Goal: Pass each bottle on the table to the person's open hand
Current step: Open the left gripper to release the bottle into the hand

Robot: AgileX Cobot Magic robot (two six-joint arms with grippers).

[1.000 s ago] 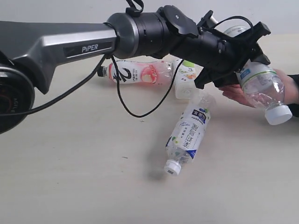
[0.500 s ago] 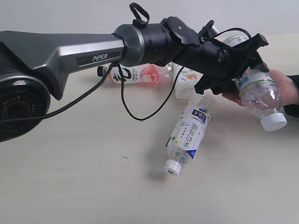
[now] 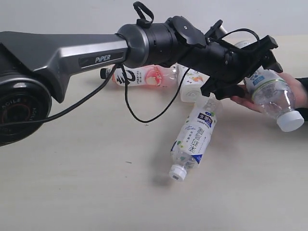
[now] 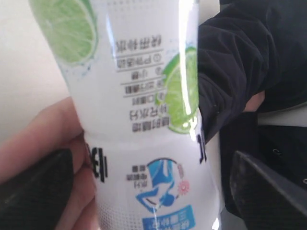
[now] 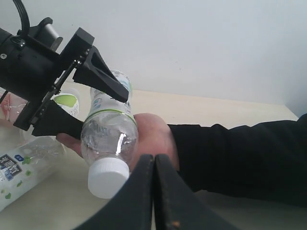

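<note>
Moved: left gripper [image 3: 250,70] jaws wider than a second ago | tool: jaws clear of green-label bottle [image 3: 272,94], holding nothing | bottle lies on person's open hand [image 3: 243,100] | step: release | next: retreat from hand, fetch blue-label bottle [image 3: 195,139] near it.

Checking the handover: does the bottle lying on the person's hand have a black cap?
No, the bottle on the person's hand has a white cap, plain in the right wrist view.
</note>
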